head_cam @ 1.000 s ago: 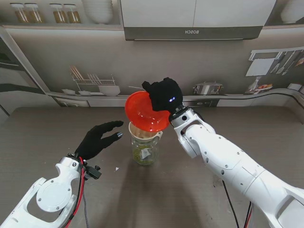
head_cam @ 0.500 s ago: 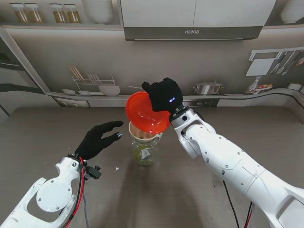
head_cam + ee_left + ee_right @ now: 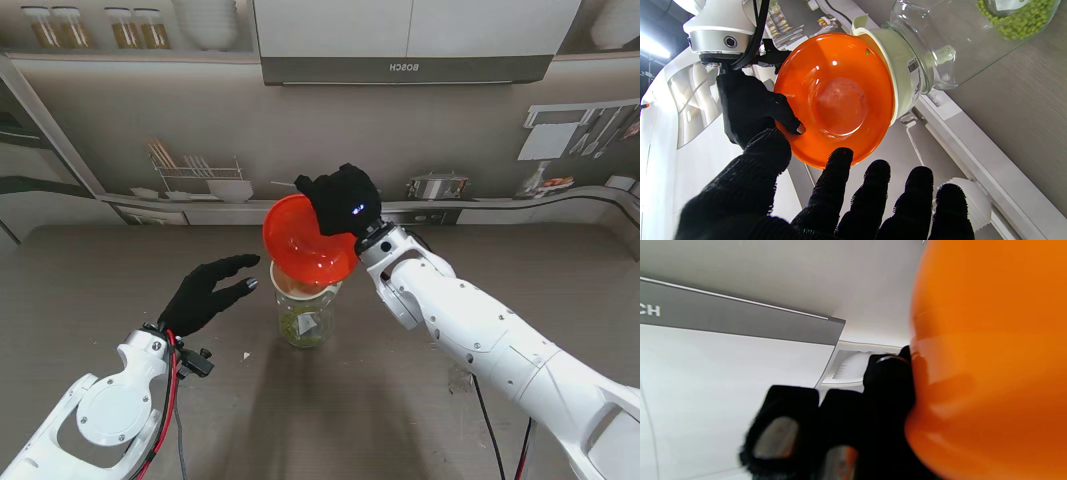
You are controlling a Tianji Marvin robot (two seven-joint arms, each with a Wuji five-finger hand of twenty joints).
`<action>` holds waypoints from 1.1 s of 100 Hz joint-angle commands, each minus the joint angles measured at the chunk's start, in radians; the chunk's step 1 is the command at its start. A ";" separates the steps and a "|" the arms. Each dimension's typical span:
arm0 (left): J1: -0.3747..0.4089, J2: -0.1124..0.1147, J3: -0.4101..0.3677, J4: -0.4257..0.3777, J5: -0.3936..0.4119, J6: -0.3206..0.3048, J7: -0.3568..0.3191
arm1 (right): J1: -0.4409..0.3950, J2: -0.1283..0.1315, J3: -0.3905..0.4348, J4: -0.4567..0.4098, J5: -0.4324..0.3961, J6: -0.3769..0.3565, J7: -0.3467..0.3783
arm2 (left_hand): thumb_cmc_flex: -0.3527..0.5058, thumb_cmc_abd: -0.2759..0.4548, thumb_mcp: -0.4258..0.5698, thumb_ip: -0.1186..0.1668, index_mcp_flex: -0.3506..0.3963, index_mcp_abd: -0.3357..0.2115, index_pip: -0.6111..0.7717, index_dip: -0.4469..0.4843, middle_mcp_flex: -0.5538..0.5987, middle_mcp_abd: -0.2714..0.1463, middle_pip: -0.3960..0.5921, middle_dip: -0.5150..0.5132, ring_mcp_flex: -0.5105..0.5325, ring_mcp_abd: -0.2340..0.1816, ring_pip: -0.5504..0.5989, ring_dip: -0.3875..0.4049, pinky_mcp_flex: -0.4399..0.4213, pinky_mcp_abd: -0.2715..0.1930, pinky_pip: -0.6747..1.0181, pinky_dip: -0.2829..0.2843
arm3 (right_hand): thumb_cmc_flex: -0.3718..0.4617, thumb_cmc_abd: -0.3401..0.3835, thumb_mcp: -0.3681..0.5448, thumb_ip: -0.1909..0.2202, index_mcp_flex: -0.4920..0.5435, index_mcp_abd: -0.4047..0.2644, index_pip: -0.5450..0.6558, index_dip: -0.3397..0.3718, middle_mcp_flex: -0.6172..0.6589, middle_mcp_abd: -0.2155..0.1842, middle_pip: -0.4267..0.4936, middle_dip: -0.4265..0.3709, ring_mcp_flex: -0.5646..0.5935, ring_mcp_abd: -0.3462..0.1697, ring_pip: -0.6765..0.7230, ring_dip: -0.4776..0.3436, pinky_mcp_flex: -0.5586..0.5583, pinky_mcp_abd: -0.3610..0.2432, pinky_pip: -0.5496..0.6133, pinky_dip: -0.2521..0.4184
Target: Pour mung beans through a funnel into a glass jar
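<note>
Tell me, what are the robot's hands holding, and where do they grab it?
The right hand holds the orange bowl by its rim, tipped over the funnel. The left hand holds nothing.

The right hand [image 3: 343, 200] is gripping the rim of a tilted orange plastic bowl [image 3: 308, 238], fingers curled around its edge. The left hand [image 3: 205, 293] is hovering empty, fingers [image 3: 836, 186] spread and extended, touching nothing.

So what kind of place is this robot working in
Probably a mock kitchen: the wall behind the table looks like a printed backdrop with a range hood, a dish rack and a pot.
</note>
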State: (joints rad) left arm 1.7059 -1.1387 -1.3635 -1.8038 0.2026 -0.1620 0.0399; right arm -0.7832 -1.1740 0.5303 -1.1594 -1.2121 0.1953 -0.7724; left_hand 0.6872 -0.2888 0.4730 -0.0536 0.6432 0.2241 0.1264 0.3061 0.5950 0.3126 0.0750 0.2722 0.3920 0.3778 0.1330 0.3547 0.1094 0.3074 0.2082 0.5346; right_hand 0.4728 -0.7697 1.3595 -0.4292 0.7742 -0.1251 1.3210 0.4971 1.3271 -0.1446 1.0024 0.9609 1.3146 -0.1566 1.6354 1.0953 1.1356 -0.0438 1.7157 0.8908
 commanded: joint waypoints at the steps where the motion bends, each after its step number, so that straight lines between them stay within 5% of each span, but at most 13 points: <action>1: 0.003 -0.005 -0.002 0.000 -0.002 0.000 -0.016 | 0.006 0.002 0.005 0.004 0.000 0.000 0.008 | 0.025 0.049 -0.013 0.025 0.008 -0.003 0.002 0.001 0.016 0.002 -0.006 -0.006 0.015 0.008 0.005 0.009 0.002 0.001 -0.023 0.007 | 0.034 0.051 0.112 0.001 -0.010 -0.030 0.081 0.006 0.040 0.028 0.015 0.001 0.012 -0.167 0.056 0.020 0.044 -0.142 0.109 0.000; 53: 0.004 -0.005 -0.004 0.001 -0.001 -0.003 -0.016 | 0.001 -0.007 0.012 -0.017 -0.003 0.069 0.027 | 0.026 0.049 -0.013 0.025 0.008 -0.001 0.002 0.001 0.017 0.003 -0.006 -0.006 0.016 0.009 0.005 0.009 0.003 0.002 -0.023 0.007 | 0.041 0.051 0.110 0.001 -0.011 -0.021 0.079 0.005 0.036 0.033 0.016 0.000 0.012 -0.171 0.053 0.020 0.043 -0.144 0.105 -0.001; 110: 0.001 -0.005 -0.001 0.003 -0.002 0.003 -0.019 | -0.038 0.028 0.108 -0.092 -0.046 0.041 0.083 | 0.026 0.049 -0.014 0.025 0.008 -0.002 0.001 0.001 0.015 0.003 -0.007 -0.006 0.016 0.007 0.005 0.009 0.003 0.001 -0.023 0.007 | 0.040 0.050 0.111 0.001 -0.009 -0.029 0.077 0.008 0.037 0.031 0.017 0.000 0.012 -0.172 0.052 0.022 0.044 -0.149 0.105 0.001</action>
State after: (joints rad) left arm 1.7059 -1.1387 -1.3652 -1.8023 0.2036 -0.1614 0.0394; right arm -0.8188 -1.1518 0.6275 -1.2304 -1.2494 0.2400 -0.7052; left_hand 0.6877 -0.2796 0.4730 -0.0536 0.6433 0.2242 0.1264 0.3061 0.5950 0.3129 0.0750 0.2722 0.3925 0.3783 0.1330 0.3547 0.1096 0.3088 0.2082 0.5346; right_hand 0.4726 -0.7696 1.3595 -0.4292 0.7733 -0.1265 1.3213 0.4971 1.3271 -0.1471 1.0026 0.9614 1.3148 -0.1598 1.6354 1.0954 1.1358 -0.0456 1.7157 0.8908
